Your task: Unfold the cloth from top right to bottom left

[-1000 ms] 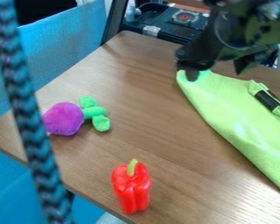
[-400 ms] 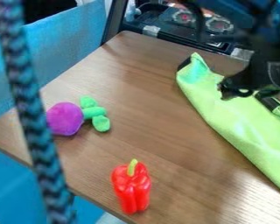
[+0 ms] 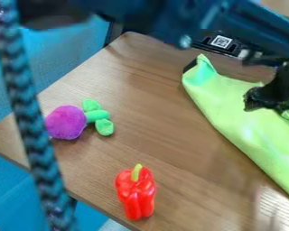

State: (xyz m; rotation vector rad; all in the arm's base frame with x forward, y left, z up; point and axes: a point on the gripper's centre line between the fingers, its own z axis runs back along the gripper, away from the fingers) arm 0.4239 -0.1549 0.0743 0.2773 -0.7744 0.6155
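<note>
Holding the black gripper, empty, above the yellow-green cloth at right of frame, likely to reach its fold; cannot tell whether open or closed. Toy bell pepper and plush turnip set apart, perhaps for spreading room.
</note>
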